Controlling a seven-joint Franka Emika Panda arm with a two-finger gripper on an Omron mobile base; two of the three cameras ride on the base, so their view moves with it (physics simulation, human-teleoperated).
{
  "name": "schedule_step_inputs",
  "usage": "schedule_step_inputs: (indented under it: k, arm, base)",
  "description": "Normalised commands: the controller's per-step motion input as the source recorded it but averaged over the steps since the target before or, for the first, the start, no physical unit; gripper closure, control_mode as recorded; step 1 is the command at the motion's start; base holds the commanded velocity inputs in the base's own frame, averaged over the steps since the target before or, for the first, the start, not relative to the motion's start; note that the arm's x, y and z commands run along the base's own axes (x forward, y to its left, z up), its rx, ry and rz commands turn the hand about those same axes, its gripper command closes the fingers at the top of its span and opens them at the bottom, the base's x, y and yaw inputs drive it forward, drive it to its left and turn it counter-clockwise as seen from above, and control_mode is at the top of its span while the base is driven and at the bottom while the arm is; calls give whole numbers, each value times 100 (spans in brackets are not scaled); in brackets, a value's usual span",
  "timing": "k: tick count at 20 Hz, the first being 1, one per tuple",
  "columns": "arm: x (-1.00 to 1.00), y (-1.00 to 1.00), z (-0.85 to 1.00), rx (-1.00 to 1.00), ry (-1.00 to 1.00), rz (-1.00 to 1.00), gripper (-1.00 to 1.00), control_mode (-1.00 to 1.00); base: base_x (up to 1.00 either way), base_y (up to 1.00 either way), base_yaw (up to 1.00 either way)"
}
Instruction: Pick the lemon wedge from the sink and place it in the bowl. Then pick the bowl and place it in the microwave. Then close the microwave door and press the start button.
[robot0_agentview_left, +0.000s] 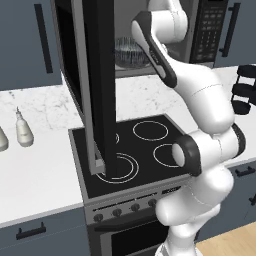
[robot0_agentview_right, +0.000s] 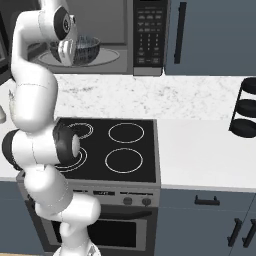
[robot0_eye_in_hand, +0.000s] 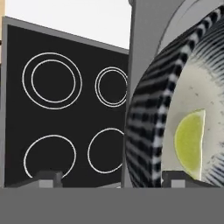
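Glossy black four-ring stovetop (robot0_agentview_right: 107, 145) set in pale marbled tabletop (robot0_agentview_right: 200, 100), pincer (robot0_eye_in_hand: 111, 177) tips spread wide astride the rim of the round streaked dark bowl (robot0_eye_in_hand: 144, 118), gripping nothing, yellow-green lemon wedge (robot0_eye_in_hand: 190, 142) on its speckled pale inside, bowl inside the open black microwave (robot0_agentview_right: 125, 35), glass door (robot0_agentview_left: 97, 85) swung out.

1. Left base view: behind arm, to its left, looks fwd/down over stovetop (robot0_agentview_left: 135, 150) up to microwave (robot0_agentview_left: 165, 35).
2. Right base view: same scene from arm's right; shares stovetop (robot0_agentview_right: 117, 147), microwave (robot0_agentview_right: 127, 35), bowl (robot0_agentview_right: 86, 50).
3. Hand view: very close to bowl (robot0_eye_in_hand: 175, 109) rim; stovetop (robot0_eye_in_hand: 65, 109) far beyond, rolled sideways.
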Motion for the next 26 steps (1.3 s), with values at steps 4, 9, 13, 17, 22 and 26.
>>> schedule_step_inputs:
  k: [4,9,13,17,22,26]
  arm:
    - [-100,-25,-66,1,-14,4,-100,-100]
    - [-100,-13,-65,0,-1,4,-100,-100]
    - [-100,0,-49,0,1,1,-100,-100]
    - [-50,11,-7,0,2,-3,-100,-100]
    - [-97,0,-61,0,1,1,-100,-100]
    - [-100,4,-100,-4,0,13,-100,-100]
  base:
    - [0,0,0]
    - [0,0,0]
    - [0,0,0]
    - [0,0,0]
    - [0,0,0]
    - [0,0,0]
